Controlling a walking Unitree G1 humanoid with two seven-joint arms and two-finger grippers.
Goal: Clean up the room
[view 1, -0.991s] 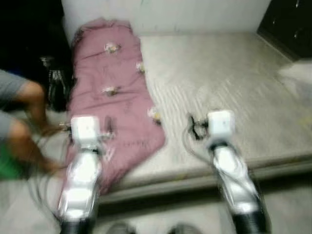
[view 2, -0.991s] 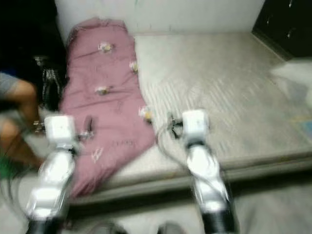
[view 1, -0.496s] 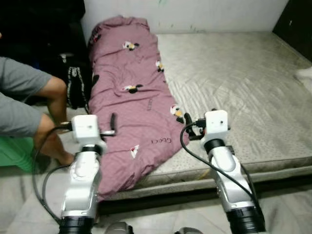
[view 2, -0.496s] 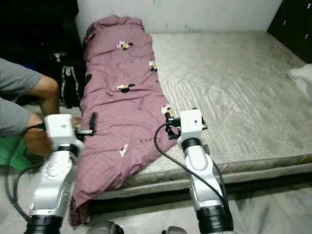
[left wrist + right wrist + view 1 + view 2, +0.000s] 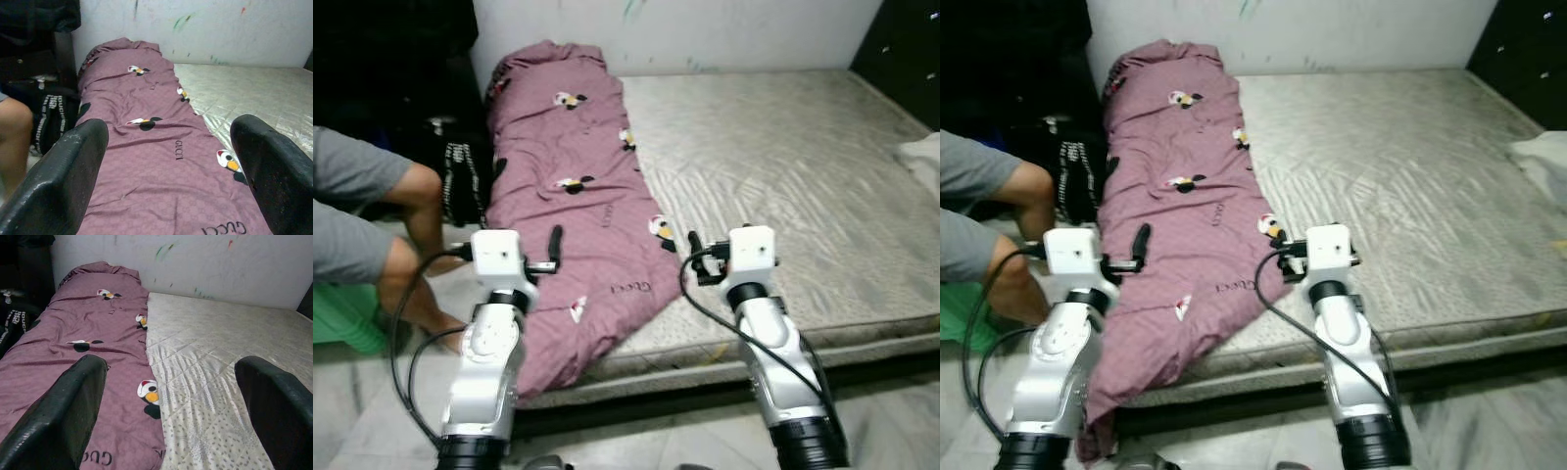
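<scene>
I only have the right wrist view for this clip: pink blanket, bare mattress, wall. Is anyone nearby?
Observer: Yes, a person sits on the robot's left, beside the blanket.
Operator: Is the left hand touching it?
Observer: No, the left hand hovers open over the blanket's lower part.
Operator: Anything else on the mattress?
Observer: Something white lies at the mattress's far right edge.

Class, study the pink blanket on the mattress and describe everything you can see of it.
The pink blanket is a mauve, smooth-looking cloth printed with cartoon mice and lettering. It lies as a long rumpled strip along the left side of the bare mattress, bunched against the wall, its near end spilling over the mattress edge toward the floor. Neither hand touches it.
</scene>
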